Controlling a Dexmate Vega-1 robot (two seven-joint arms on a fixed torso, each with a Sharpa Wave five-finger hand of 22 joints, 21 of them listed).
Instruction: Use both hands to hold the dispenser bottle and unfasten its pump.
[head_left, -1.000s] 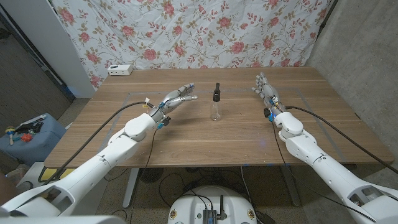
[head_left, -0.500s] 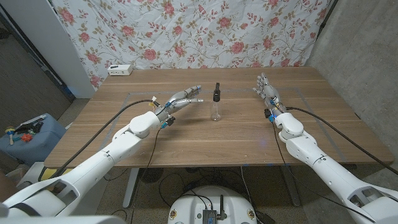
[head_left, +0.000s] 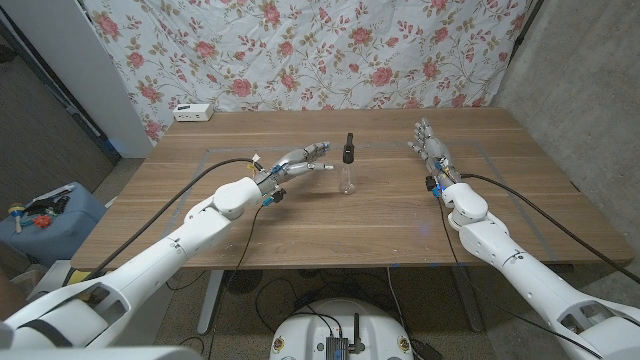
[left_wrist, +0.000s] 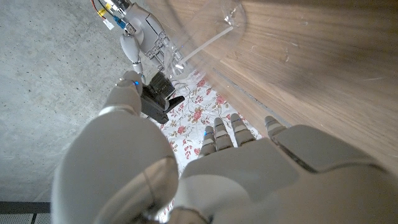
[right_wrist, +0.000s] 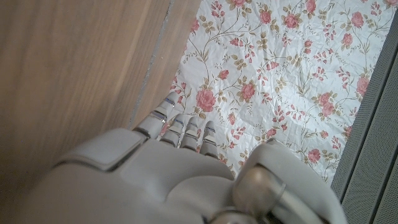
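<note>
On the wooden table (head_left: 330, 225), the clear dispenser bottle (head_left: 348, 178) with its black pump (head_left: 348, 148) stands upright near the middle, nothing touching it. The left hand (head_left: 300, 160) sits just beside it at 9 o'clock, fingers spread and pointing at it, a narrow strip of bare wood between them. From the bottle's 3 o'clock side, bare wood runs unbroken to the right hand (head_left: 428, 142), which stands well apart with fingers apart. At 6 o'clock the tabletop is bare to the near edge. A white box (head_left: 193, 112) lies at the far edge, about 10 o'clock, well off both paths. The floral curtain (head_left: 300, 50) closes off 12 o'clock behind the table.
</note>
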